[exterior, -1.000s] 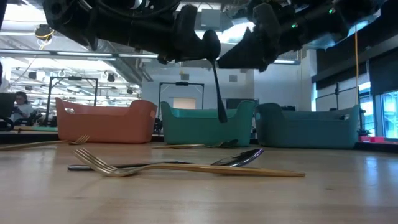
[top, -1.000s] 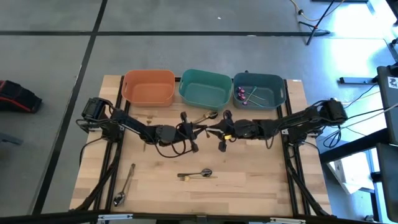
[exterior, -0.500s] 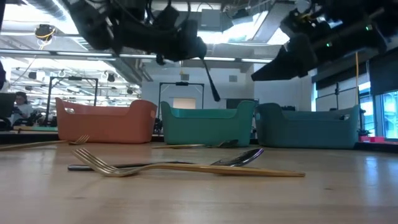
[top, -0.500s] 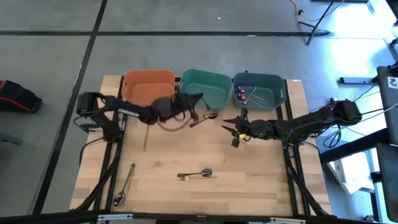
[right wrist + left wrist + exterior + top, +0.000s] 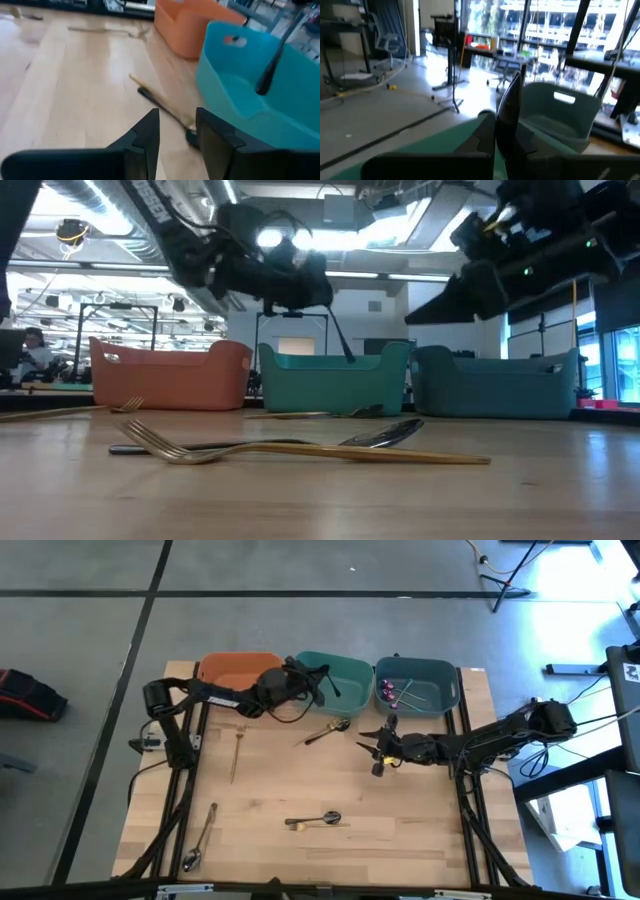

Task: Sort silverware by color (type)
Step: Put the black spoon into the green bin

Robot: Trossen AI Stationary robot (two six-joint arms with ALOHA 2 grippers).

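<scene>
1. Dark spoon (image 5: 327, 683) is pinched in the left hand (image 5: 318, 681), hanging over the teal bin (image 5: 352, 695).
2. Next move: let it drop inside.
3. Right hand (image 5: 379, 750) waits nearby, fingers spread, holding nothing.

A pale wooden table (image 5: 400, 840) is standing on a grey concrete floor (image 5: 300, 565) crossed by dark tape lines (image 5: 150, 600), seen from overhead. Bright light is glaring off the floor at the upper right corner, where a tripod's black legs (image 5: 515, 575) are spreading. A dark bag with red trim (image 5: 28, 695) is lying on the floor beside the table. Across the tabletop, a workshop is stretching away under exposed ceiling ducts (image 5: 100, 200) and strip lights (image 5: 60, 250). Tall windows (image 5: 560, 35) are letting in daylight behind a cluttered desk (image 5: 492, 50) and an office chair (image 5: 382, 40).
</scene>
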